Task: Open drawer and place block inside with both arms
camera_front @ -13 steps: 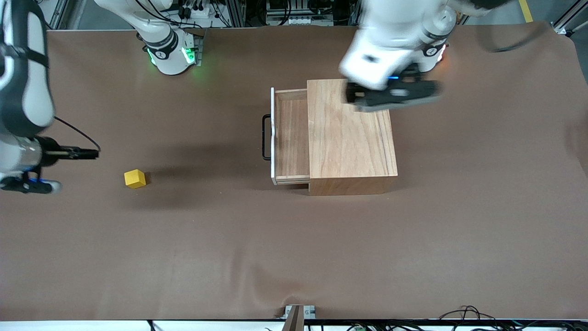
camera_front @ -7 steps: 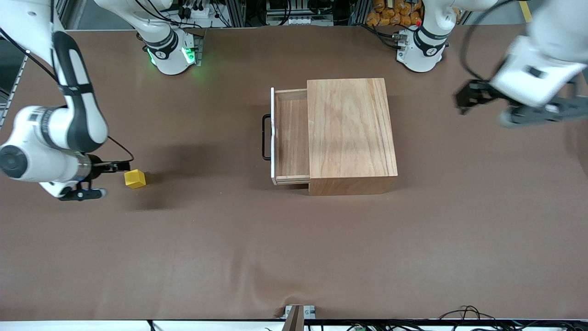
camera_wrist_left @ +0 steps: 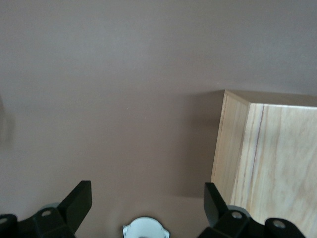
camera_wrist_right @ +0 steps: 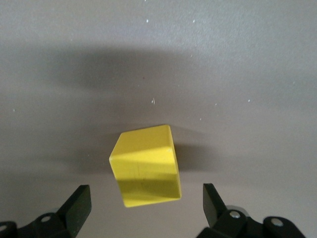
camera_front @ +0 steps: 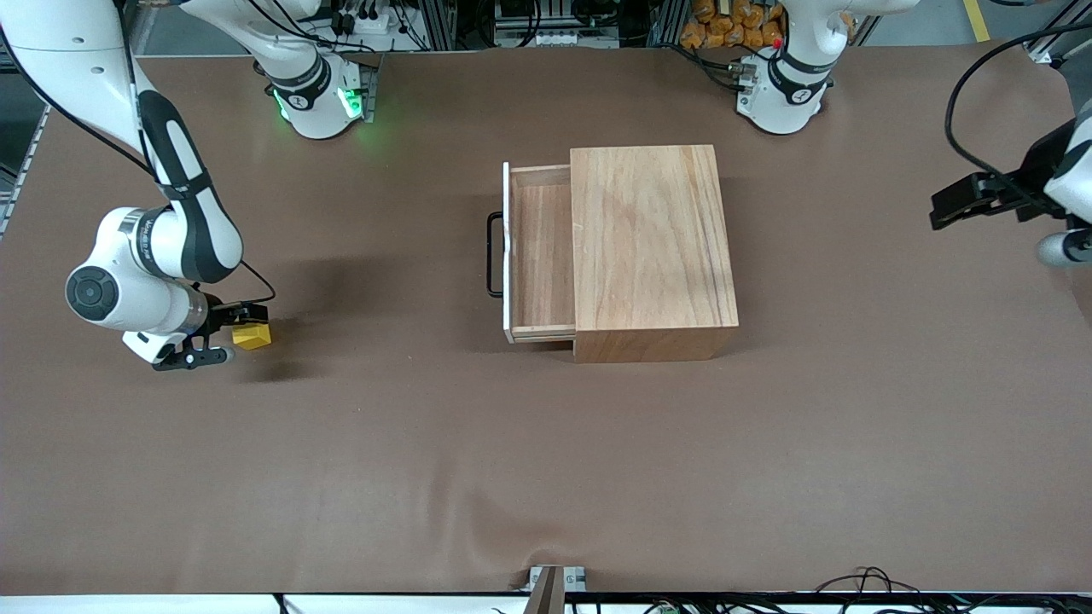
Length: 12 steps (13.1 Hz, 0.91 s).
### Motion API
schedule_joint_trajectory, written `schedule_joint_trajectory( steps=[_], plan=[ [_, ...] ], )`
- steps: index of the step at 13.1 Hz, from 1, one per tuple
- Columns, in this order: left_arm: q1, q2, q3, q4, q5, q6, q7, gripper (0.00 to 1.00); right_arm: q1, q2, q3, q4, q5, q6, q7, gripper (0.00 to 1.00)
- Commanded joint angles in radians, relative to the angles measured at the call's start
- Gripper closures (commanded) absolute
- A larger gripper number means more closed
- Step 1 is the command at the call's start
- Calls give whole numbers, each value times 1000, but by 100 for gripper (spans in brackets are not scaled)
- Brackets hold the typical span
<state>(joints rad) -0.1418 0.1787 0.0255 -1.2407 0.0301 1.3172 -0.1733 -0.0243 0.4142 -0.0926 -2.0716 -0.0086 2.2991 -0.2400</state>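
Right gripper (camera_front: 243,320), fingers spread, low over the yellow block (camera_front: 252,336), which sits on the brown table (camera_front: 546,460) toward the right arm's end, well apart from the box; in the right wrist view the block (camera_wrist_right: 145,166) lies between the two open fingers, untouched. Wooden box (camera_front: 653,251) near the table's middle, toward the edge where the bases stand; its drawer (camera_front: 537,251) is pulled out toward the block, black handle (camera_front: 492,254) outermost, tray bare. Left gripper (camera_front: 968,200), fingers spread and holding nothing, over the table's edge at the left arm's end.
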Motion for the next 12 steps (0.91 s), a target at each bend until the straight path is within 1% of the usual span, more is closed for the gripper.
schedule_joint_trajectory(
  steps=[1,2,3,4,5,6,8,9,10,11,12],
  plan=[
    [-8,-244,-9,-377,-12,218,2,0,0,17,4,-12,9,46,-21,0],
    [-7,-293,-13,-464,-12,281,3,0,-3,24,8,-15,12,66,-21,0],
    [-5,-336,-16,-538,-12,333,3,0,-5,32,10,-28,15,89,-21,15],
    [-5,-366,-16,-578,-9,350,2,0,0,34,10,-39,15,114,-21,38],
    [-5,-372,-18,-580,-9,346,2,0,0,34,11,-44,15,118,-21,72],
    [-8,-372,-21,-574,-9,332,0,0,-2,34,16,-44,15,114,-18,100],
    [-9,-358,-29,-527,-10,318,3,0,-2,19,36,-30,15,74,-10,100],
    [-12,-352,-30,-505,-13,306,-3,0,1,0,43,11,15,-14,-7,100],
    [-15,-349,-30,-488,-15,288,-9,0,1,-11,56,83,28,-149,-7,100],
    [-15,-343,-32,-480,-19,286,-9,0,3,-11,66,173,57,-281,-5,100],
    [-15,-338,-32,-474,-27,284,-9,0,4,-9,80,273,125,-416,7,100]
  ],
)
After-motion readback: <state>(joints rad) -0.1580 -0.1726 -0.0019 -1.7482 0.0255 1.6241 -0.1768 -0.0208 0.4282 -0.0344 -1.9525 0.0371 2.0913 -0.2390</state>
